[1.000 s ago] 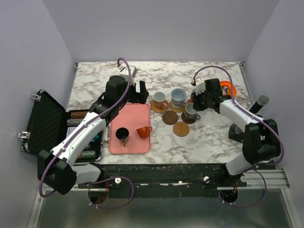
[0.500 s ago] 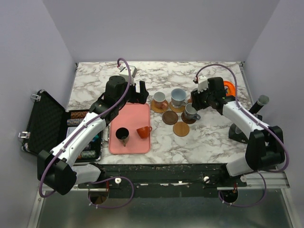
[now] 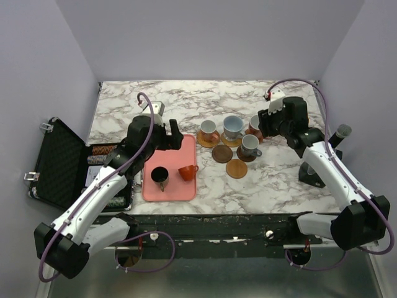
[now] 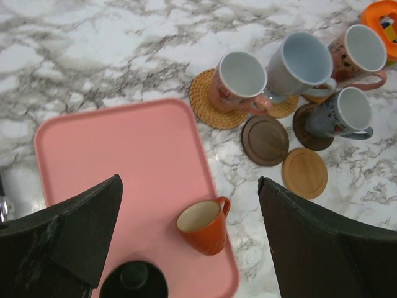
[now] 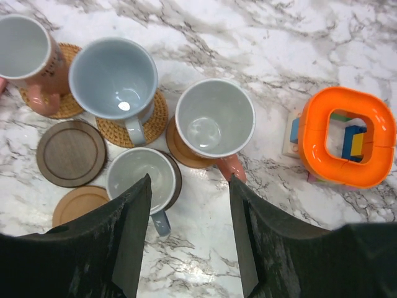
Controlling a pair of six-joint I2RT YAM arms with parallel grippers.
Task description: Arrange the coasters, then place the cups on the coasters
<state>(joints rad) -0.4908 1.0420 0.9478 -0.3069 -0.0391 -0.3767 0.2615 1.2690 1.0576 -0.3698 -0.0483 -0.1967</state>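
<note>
Four cups stand on coasters right of the tray: a pink cup, a pale blue cup, a grey cup and a white-lined cup with a pink handle. One dark coaster and one light coaster lie bare. An orange cup lies on its side and a black cup stands on the pink tray. My left gripper hangs open above the tray, holding nothing. The right gripper is open and empty above the marble, just near of the pink-handled cup.
An orange ring-shaped object with coloured blocks inside sits right of the cups. An open black case lies off the table's left edge. A dark stand is at the right edge.
The right gripper opened, lifted and drew back to the right from the cup cluster, uncovering the pink-handled cup. My left arm pulled back toward the near left over the tray.
</note>
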